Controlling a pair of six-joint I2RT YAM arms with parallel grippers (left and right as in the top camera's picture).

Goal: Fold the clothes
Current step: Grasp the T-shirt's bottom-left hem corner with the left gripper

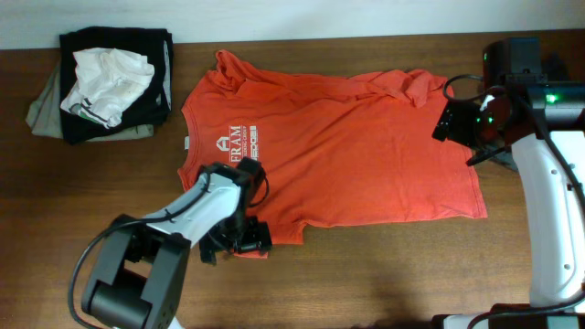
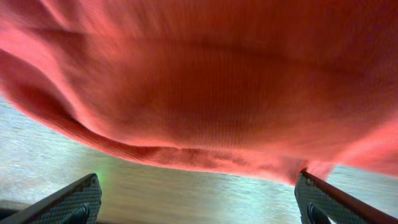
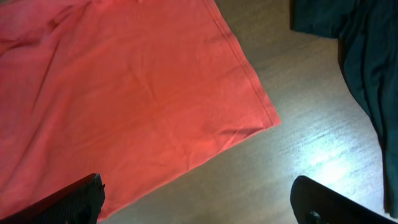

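Left pincer (image 1: 239,239) (image 2: 199,202): wide open, nothing held, fingers (image 2: 68,200) low over the wood w/ the edge of the T-shirt (image 2: 199,81) bulging just ahead of them, at the near sleeve (image 1: 274,228). Right pincer (image 1: 466,128) (image 3: 199,205): also spread & empty, hanging above the hem end, where one corner (image 3: 273,121) lies flat on the table (image 1: 384,265). T-shirt (image 1: 347,146) (image 3: 124,93) is spread out mid-table, neck to the left of the overhead view, hem to the right, white lettering (image 1: 233,142) face up, some wrinkling along the far edge. Dark cloth (image 3: 360,62) sits beside that hem corner, apart from it; a separate pile of clothes (image 1: 105,82) sits at the far left corner. Step, prob.: lining up first grips, no fold made yet. Next: left needs to push fwd so the jaws straddle the sleeve edge, then close on it; right needs to drop onto the hem corner & pinch only red fabric, not the dark cloth.
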